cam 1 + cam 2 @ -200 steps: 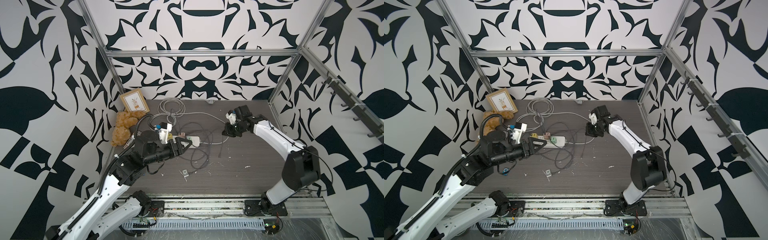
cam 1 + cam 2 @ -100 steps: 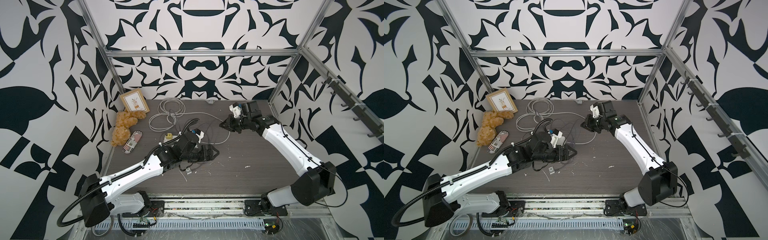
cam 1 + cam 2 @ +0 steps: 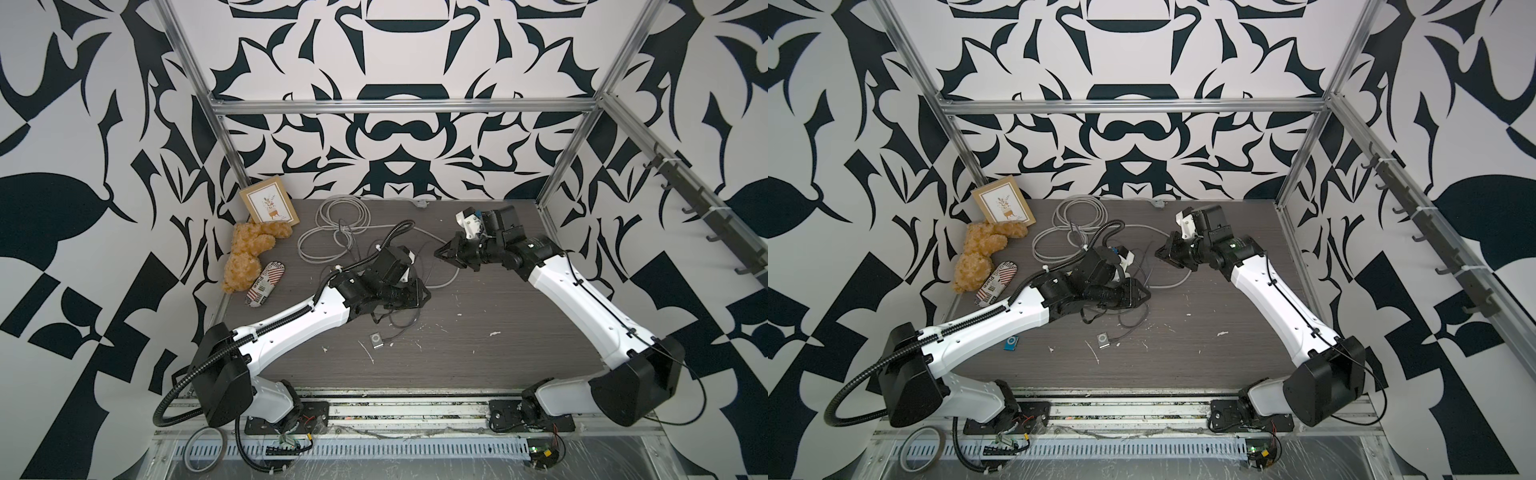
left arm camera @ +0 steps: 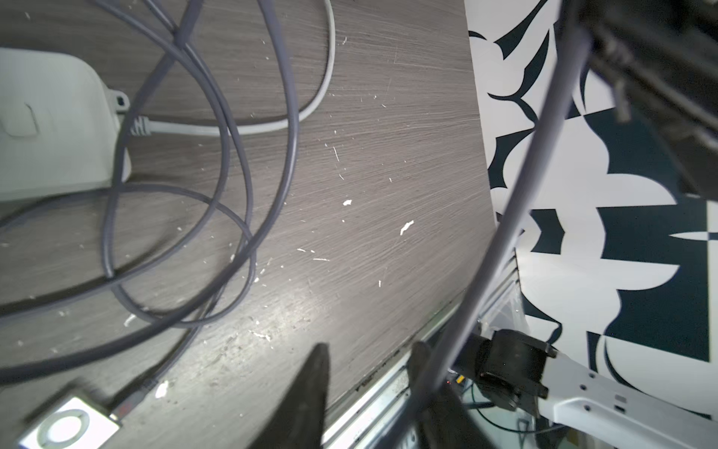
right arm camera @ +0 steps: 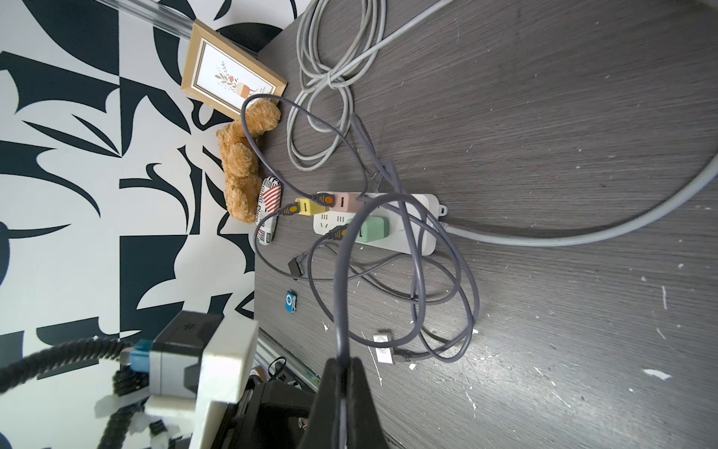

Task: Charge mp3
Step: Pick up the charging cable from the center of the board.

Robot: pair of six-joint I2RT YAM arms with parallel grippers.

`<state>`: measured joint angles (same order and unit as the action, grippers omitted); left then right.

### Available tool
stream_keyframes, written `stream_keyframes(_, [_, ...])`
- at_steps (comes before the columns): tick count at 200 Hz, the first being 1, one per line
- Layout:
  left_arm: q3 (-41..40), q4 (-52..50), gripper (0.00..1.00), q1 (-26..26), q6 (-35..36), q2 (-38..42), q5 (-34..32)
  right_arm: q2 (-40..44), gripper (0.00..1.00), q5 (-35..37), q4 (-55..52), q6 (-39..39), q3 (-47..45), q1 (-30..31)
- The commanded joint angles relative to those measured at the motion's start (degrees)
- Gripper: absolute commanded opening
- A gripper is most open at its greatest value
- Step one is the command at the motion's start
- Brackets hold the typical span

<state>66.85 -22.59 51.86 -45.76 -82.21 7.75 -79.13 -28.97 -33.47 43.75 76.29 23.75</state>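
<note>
My right gripper [image 5: 344,361] is pinched shut on the grey cable [image 5: 338,280], up over the back of the table [image 3: 519,353]. My left gripper [image 4: 371,346] hangs low over the cable tangle, jaws parted with the grey cable between them. Bare board runs from it to the right wall and the front rail.

The silver mp3 player [image 3: 377,340] lies flat just in front of the left gripper, toward the front edge, with a cable plug against its side. It is a small metal square with a round wheel. The board is dark, grained and flecked white. The smooth white power strip [image 5: 419,229] lies among the cables.
</note>
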Motion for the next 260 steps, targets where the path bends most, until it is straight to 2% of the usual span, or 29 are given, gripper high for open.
stream_keyframes(1, [2.40,-2.22,0.12,-0.79,4.46,-0.75,-0.42,2.41,0.00,-1.57,2.43,1.72,-0.64,0.33])
stream_keyframes(15, [3.56,-3.75,0.03,-0.79,7.12,-0.78,-0.56,3.13,0.00,-1.94,2.67,2.50,-1.50,0.26])
stream_keyframes(28, [4.26,-4.93,0.00,-0.76,10.27,-0.04,-2.02,4.34,0.00,-2.08,3.14,3.95,-2.59,0.33])
stream_keyframes(48, [5.77,-8.22,0.00,-0.61,17.55,1.33,-5.88,9.03,0.29,-1.69,5.76,8.95,-7.30,0.29])
stream_keyframes(61, [6.56,-9.37,0.00,0.03,23.03,2.24,-8.71,13.32,0.40,-1.70,13.55,16.61,-13.75,0.49])
stream_keyframes(68, [6.81,-9.40,0.00,0.55,25.74,2.77,-10.03,15.29,0.43,-1.45,17.31,20.97,-16.93,0.59])
stream_keyframes(84, [7.84,-10.01,0.00,1.44,30.52,3.23,-13.62,16.49,0.45,-1.69,22.24,26.57,-19.85,1.05])
stream_keyframes(122, [12.79,-13.27,0.00,3.00,37.53,0.54,-18.51,12.53,0.46,-1.35,20.56,28.66,-17.14,4.92])
stream_keyframes(141, [14.28,-13.28,0.00,4.23,40.19,-0.95,-21.08,11.20,0.47,-1.35,27.51,34.74,-19.35,6.38])
stream_keyframes(183, [14.46,-11.56,0.00,6.89,43.25,-2.24,-23.67,10.40,0.47,1.99,28.81,36.63,-19.85,7.24])
stream_keyframes(260, [13.00,-10.19,0.00,7.91,45.14,-3.45,-24.72,10.42,0.47,4.05,32.76,40.62,-21.03,7.26])
